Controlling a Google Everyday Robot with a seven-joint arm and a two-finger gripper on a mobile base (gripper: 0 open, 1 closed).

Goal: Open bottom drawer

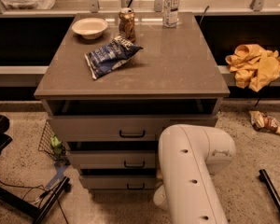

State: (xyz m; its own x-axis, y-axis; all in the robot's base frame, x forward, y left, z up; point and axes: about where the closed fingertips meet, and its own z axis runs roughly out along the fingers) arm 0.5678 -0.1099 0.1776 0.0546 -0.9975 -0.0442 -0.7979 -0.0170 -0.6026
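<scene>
Gripper unseen behind arm (191,171), near bottom drawer (113,183)

Warm, dim light comes from above and behind. It is brightest along the rear ledge (214,3) and lays a pale sheen across the bench (177,64) top. The gaps in the bench's front are near black. The white arm (191,171) catches the most light, and the hand is hidden behind it, low in shade. The floor (252,171) darkens toward the corners.
</scene>
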